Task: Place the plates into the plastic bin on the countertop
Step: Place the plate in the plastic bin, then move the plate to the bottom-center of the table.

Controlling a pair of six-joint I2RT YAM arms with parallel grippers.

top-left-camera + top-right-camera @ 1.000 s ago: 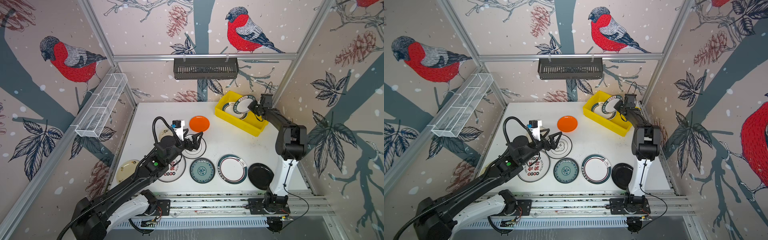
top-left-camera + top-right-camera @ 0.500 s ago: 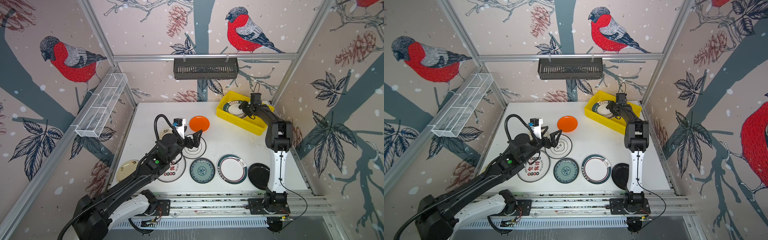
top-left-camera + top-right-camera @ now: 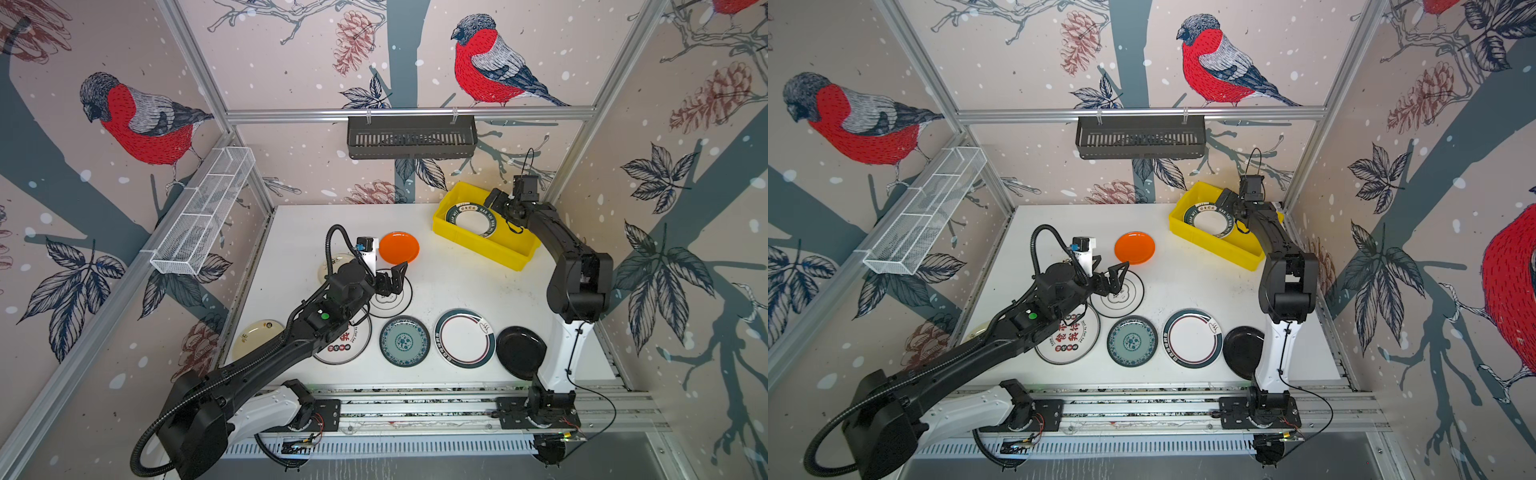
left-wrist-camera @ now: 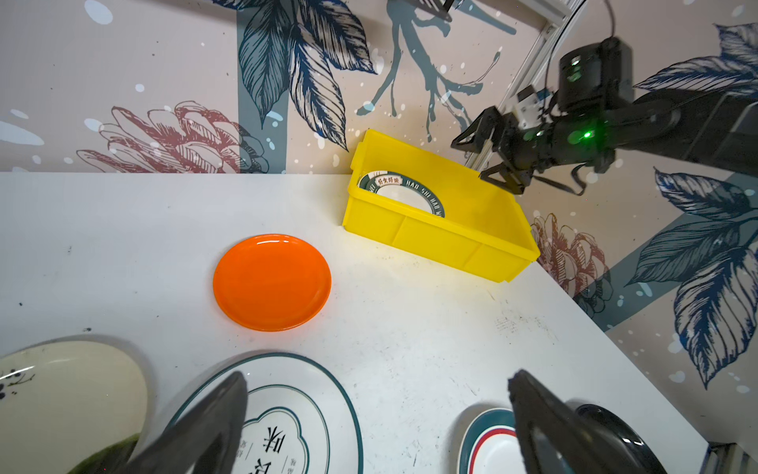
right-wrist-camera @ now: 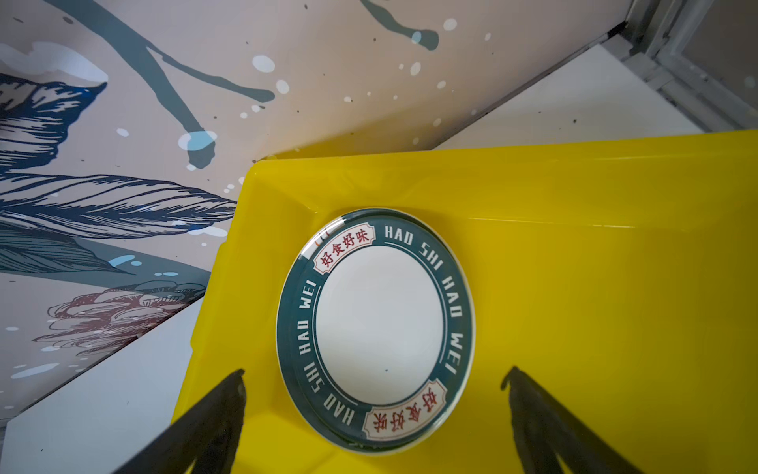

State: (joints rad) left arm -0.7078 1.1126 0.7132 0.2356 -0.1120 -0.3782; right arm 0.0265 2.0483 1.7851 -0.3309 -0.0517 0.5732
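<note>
The right fingers stand wide and empty just above the HAO SHI HAO WEI plate, which lies inside the yellow plastic bin, between and ahead of the tips. They should lift straight up, clear of the bin wall, before swinging away. The left fingers, also wide and empty, hang over a teal-ringed white plate. The orange plate lies ahead of them on the counter. Either plate is best pinched at the rim, one finger slipped under the lip.

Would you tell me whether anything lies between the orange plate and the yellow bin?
Nothing visible does: only bare countertop separates the orange plate from the yellow bin. Inside, two stacked green-rimmed plates fill one end; the rest of the floor is free.
</note>
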